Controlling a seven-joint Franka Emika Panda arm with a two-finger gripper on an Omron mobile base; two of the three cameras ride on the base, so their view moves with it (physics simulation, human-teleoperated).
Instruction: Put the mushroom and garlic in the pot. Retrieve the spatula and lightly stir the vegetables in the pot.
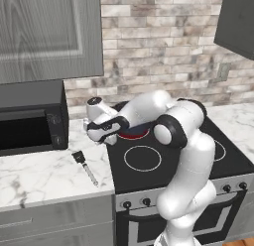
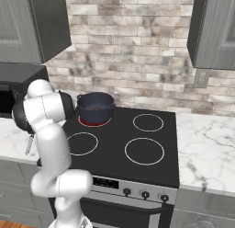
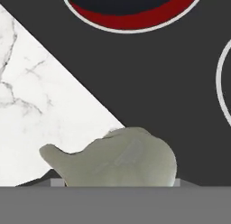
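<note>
The arm bends over the left edge of the stove [image 1: 198, 155], its claw [image 1: 101, 136] low over the seam where the black cooktop meets the marble desk [image 1: 39, 173]. In the hand view the garlic [image 3: 122, 157] sits right at the bottom, pale and lumpy, its pointed tip aimed left across that seam. The fingertips are hidden, so I cannot tell whether the claw is gripping the bulb or standing apart from it. The navy pot [image 2: 95, 106] sits on the glowing red back-left burner [image 2: 94, 122], with something small and brownish inside, too small to name. The spatula [image 1: 85, 166] lies flat on the desk left of the stove, black head away from me.
</note>
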